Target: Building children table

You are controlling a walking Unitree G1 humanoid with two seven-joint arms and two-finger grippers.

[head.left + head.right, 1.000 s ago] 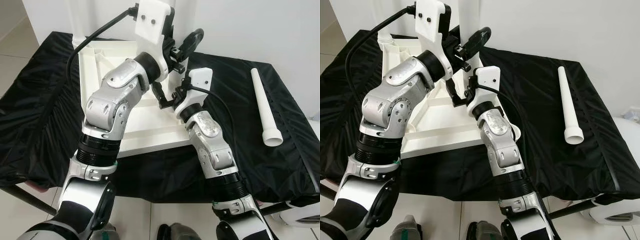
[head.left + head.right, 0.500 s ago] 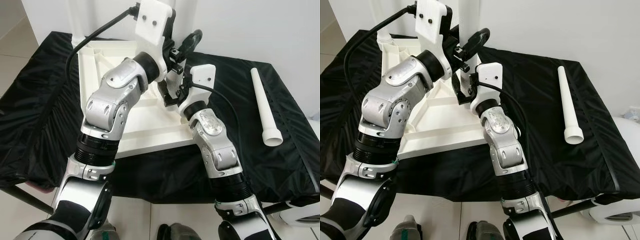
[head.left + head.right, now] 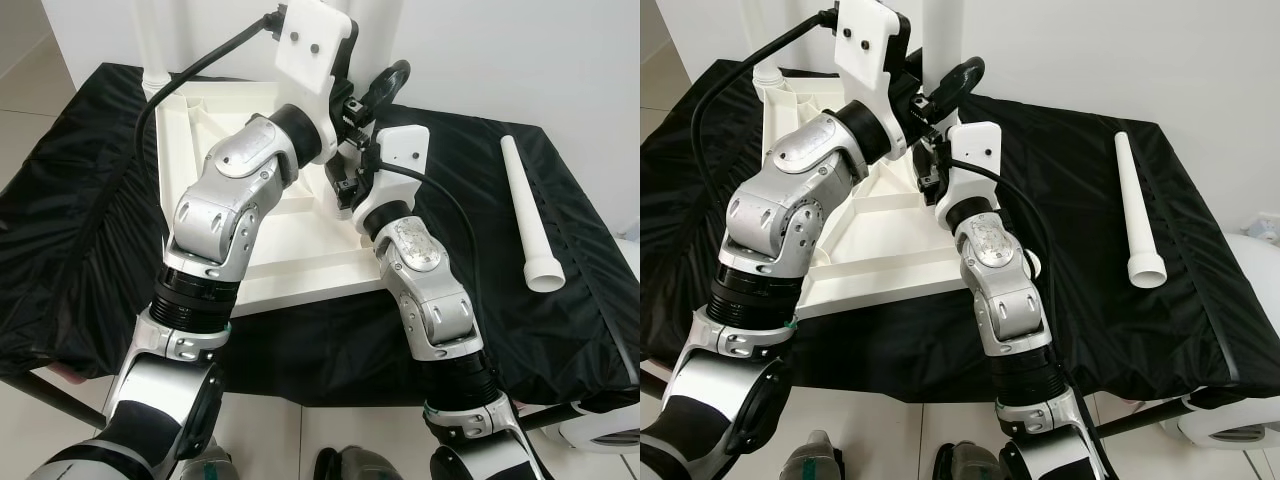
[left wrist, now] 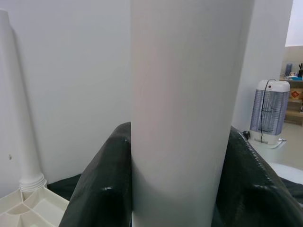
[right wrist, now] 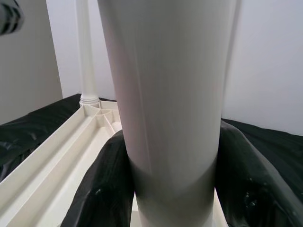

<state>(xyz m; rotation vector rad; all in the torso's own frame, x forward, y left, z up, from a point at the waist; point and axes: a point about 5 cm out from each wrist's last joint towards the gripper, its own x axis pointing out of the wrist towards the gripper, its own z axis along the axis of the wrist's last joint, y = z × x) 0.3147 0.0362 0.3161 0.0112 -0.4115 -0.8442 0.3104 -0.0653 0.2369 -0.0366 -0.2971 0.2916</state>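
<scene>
Room: white walls close behind the work, pale floor tiles below; a white-and-violet appliance stands on a raised white surface off to the side.
Surface: black cloth drapes the tabletop, loose and wrinkled, so I judge that parts can slide or snag on it.
Table panel: the upturned white plastic children's table panel lies ribbed side up on the cloth, with one leg already standing in a far corner socket.
Upright leg: a white tube leg stands at the panel's near right corner, between my two hands.
Left hand: my left hand is clamped around this leg, its black fingers pressed on both sides, higher up the tube.
Right hand: my right hand grips the same leg lower down, just above the socket.
Spare leg: another leg lies flat on the cloth, well apart to my right.
Handling: hollow, stiff and light by my judgement; the smooth round wall looks slippery, so a firm squeeze near the base should guide it best.
</scene>
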